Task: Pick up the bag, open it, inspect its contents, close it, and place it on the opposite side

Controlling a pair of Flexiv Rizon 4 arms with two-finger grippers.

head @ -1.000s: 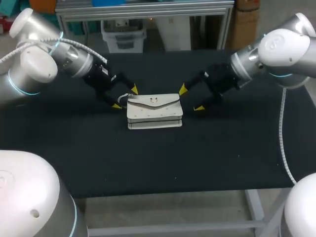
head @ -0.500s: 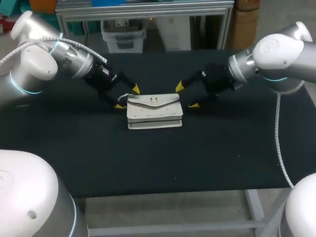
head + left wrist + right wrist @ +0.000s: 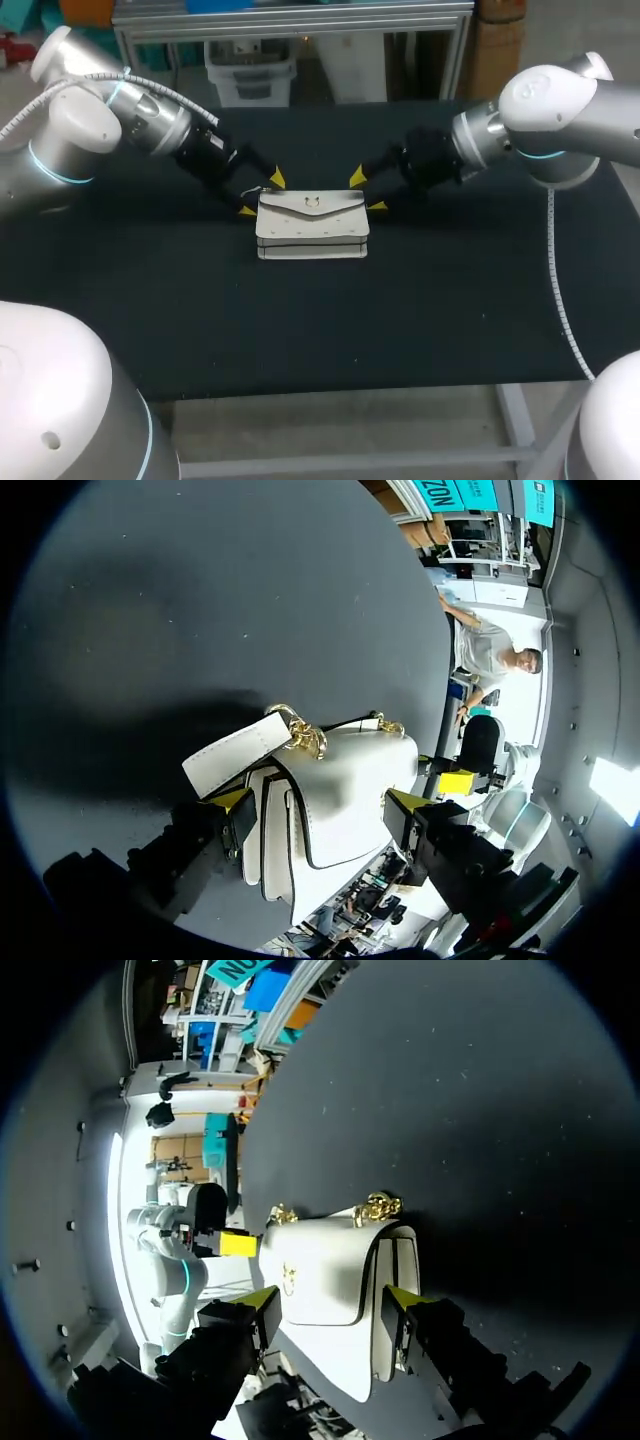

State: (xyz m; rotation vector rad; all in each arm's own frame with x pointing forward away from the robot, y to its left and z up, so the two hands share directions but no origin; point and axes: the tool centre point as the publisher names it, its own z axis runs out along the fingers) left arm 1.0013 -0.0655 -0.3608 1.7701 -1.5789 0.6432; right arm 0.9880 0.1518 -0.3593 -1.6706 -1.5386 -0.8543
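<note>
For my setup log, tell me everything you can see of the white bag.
The bag is a white handbag, leather-like, with layered compartments, a pointed front flap shut, a gold clasp and gold chain links at its top corners. It seems to lie on its back on the black table, flap up. The open left gripper and right gripper straddle its two ends; contact is unclear.

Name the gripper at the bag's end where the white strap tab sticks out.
The left gripper: the strap tab juts out beside its finger. None shows beside the right gripper.
</note>
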